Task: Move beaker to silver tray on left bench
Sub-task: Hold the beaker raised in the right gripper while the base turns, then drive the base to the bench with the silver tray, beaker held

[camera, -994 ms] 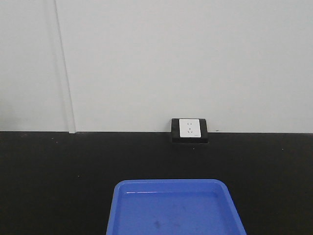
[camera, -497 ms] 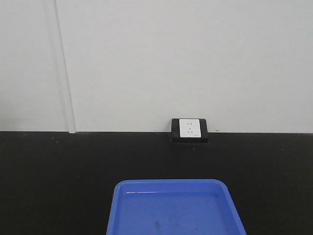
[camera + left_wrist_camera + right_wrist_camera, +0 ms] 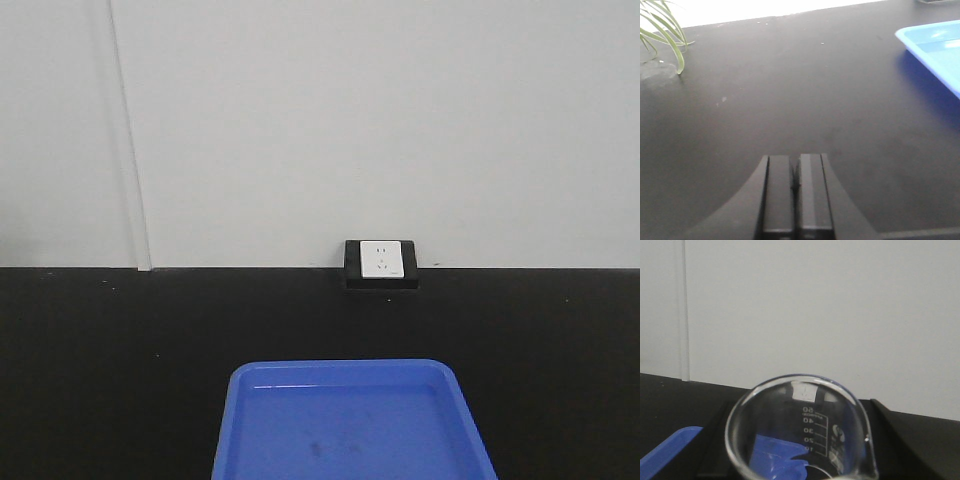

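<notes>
The beaker [image 3: 800,440], small clear glass with printed volume marks and a pour lip, fills the lower half of the right wrist view. My right gripper [image 3: 802,407] is shut on the beaker; its dark fingers [image 3: 890,440] flank the glass on both sides. The beaker hangs above the black counter and a corner of the blue tray [image 3: 665,450]. My left gripper [image 3: 795,159] is shut with nothing in it, low over the bare black counter [image 3: 790,90]. The silver tray and the left bench are out of view.
A bright blue plastic tray [image 3: 350,420] lies on the black counter [image 3: 100,370] at front centre, also seen as the blue tray [image 3: 935,45] in the left wrist view. A white socket [image 3: 381,260] sits at the wall. Green plant leaves [image 3: 662,30] hang at far left.
In the front view the socket and the blue tray have slid slightly left and up, so the view itself has shifted a little.
</notes>
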